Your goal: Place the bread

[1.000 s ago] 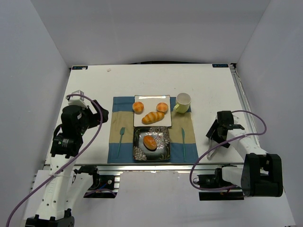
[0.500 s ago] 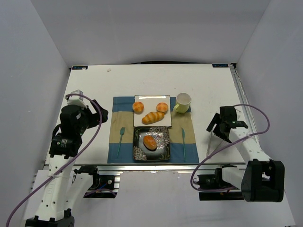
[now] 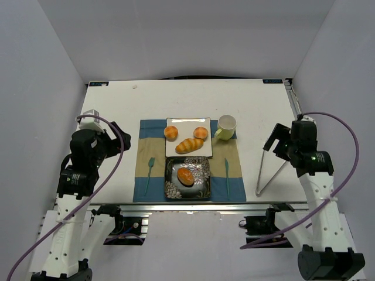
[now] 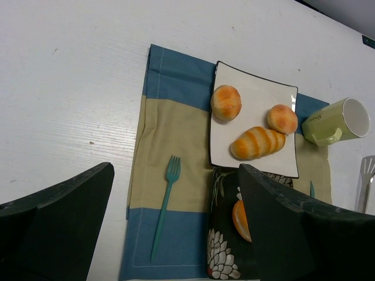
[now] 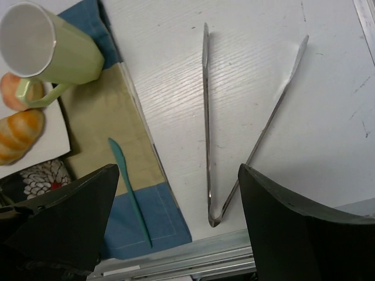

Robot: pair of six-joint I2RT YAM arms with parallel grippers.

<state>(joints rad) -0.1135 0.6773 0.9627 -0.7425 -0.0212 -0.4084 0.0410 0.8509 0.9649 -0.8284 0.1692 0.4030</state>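
Note:
The bread point(image 3: 186, 176), a small oval golden-orange roll with a browner top, lies on the dark floral plate point(image 3: 200, 188) at the front of the placemat. In the left wrist view only an orange edge of it point(image 4: 239, 220) shows beside my right finger. My left gripper point(image 3: 119, 139) point(image 4: 176, 175) is open and empty, held above the table left of the placemat. My right gripper point(image 3: 279, 144) point(image 5: 179, 175) is open and empty, raised over the table right of the placemat, above metal tongs point(image 3: 265, 170) point(image 5: 206, 117).
A white square plate point(image 3: 176, 153) behind the dark plate holds a long ridged loaf point(image 3: 189, 145) and two round buns point(image 3: 170, 133) point(image 3: 201, 133). A green mug point(image 3: 225, 126) stands at its right. A teal fork point(image 3: 149, 172) and knife point(image 3: 227, 175) flank the dark plate.
My right arm has lifted and drawn back to the right, away from the tongs, which now lie spread on the table. My left arm has shifted slightly left. The bread has not moved.

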